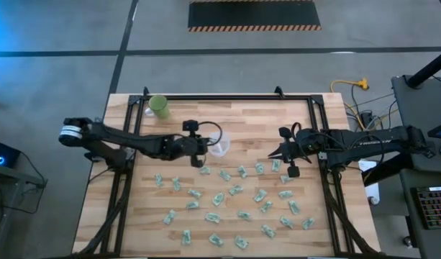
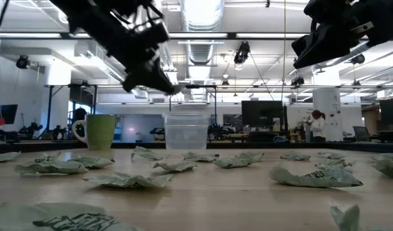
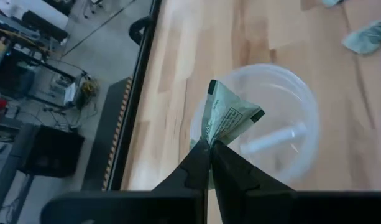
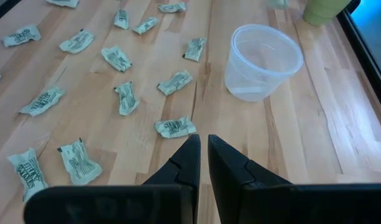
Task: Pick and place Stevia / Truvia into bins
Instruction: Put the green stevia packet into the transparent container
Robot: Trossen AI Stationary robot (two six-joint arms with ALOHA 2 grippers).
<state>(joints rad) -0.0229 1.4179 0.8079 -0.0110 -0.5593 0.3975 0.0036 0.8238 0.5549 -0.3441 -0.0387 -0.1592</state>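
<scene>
Many small pale green and white Stevia packets (image 1: 238, 208) lie flat across the near half of the wooden table. The clear plastic cup (image 1: 219, 146) stands upright near the table's middle, with what may be one pale packet (image 3: 274, 138) on its bottom. My left gripper (image 3: 211, 144) hovers at the cup's left rim, shut on one packet (image 3: 226, 115). My right gripper (image 4: 204, 140) is shut and holds nothing. It hangs above the table to the right of the cup (image 4: 263, 59), with a packet (image 4: 175, 127) lying just ahead of its fingers. My left gripper pinches the crumpled packet by one end (image 3: 207, 135) between its two fingertips. The rest of the packet sticks out beyond the tips. The fingers come slanting down from the table's left. The packet is lifted clear and hangs over the cup's near wall and opening (image 3: 283, 118).
An opaque light-green cup (image 1: 160, 106) stands upright near the far left corner. A black frame (image 1: 227, 97) runs along the table's edges. Bare wood lies between the clear cup and the far edge. Beyond the table, a person (image 2: 317, 125) stands far off in the room.
</scene>
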